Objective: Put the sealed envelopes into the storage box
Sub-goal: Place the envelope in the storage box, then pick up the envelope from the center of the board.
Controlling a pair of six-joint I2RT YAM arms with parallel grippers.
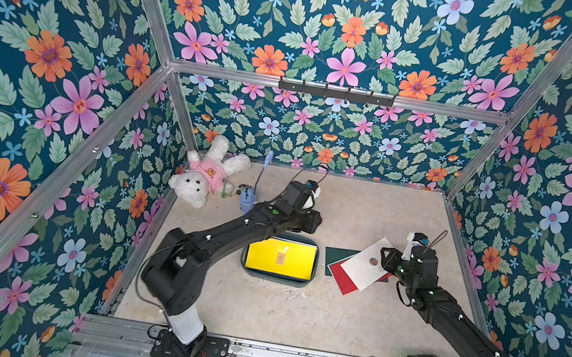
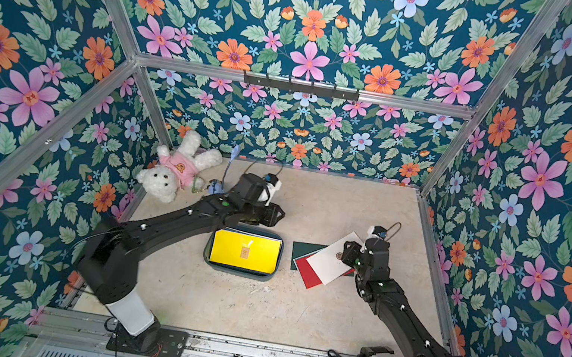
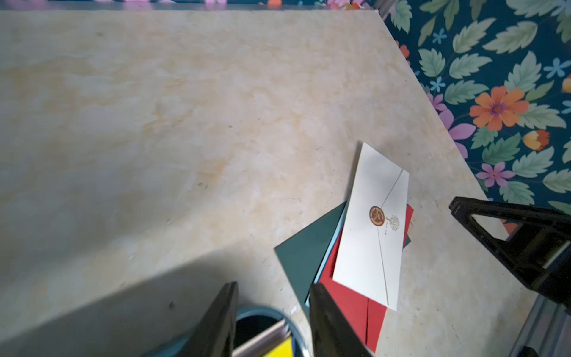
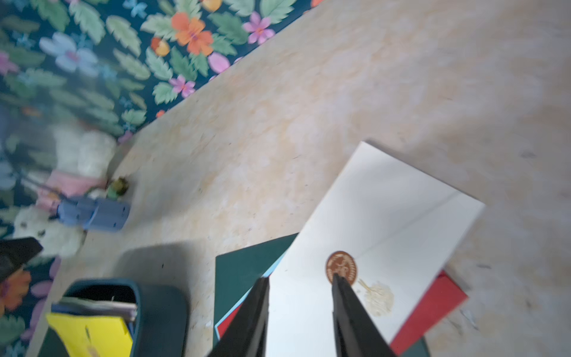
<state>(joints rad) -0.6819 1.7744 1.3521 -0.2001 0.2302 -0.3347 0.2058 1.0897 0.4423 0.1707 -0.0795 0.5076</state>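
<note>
Storage box (image 1: 271, 279) sits mid-desk (image 1: 254, 311) with a yellow envelope (image 1: 281, 257) on top of the stack inside. The left hand (image 3: 273, 284) hangs over its far rim, jaws part open, nothing between them. Just right of the box, a white envelope (image 1: 363, 269) with a brown seal (image 4: 340, 267) lies skewed across a red envelope (image 1: 345, 282) and a dark green envelope (image 1: 338, 255). The right hand (image 4: 299, 278) is down over it, jaws a narrow gap apart, not pinching anything; the tips are clear of the paper.
</note>
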